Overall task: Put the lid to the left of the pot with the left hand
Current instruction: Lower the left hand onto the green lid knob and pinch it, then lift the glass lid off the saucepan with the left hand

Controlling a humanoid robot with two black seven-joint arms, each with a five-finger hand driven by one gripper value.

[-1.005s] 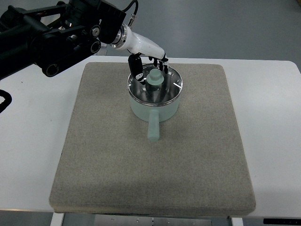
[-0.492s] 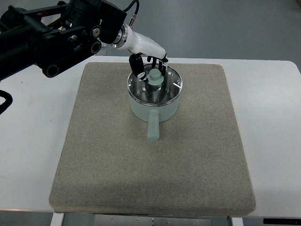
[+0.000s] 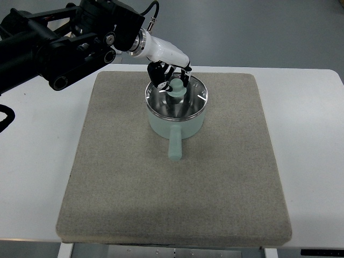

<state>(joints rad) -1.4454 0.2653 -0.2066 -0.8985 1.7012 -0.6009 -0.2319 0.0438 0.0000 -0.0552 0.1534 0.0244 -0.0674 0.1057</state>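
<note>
My left robot hand (image 3: 169, 75) curls its fingers around the lid's knob (image 3: 176, 88), upper centre. I want a firm pinch, then a straight lift clearing the pot (image 3: 176, 122).

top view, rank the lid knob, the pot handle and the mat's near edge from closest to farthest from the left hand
1. Lid knob: right at the left hand, whose fingers curl around it at the far side of the pot.
2. Pot handle: sticks out from the pot's near side, toward the camera.
3. Mat's near edge: at the bottom of the picture, farthest.
</note>
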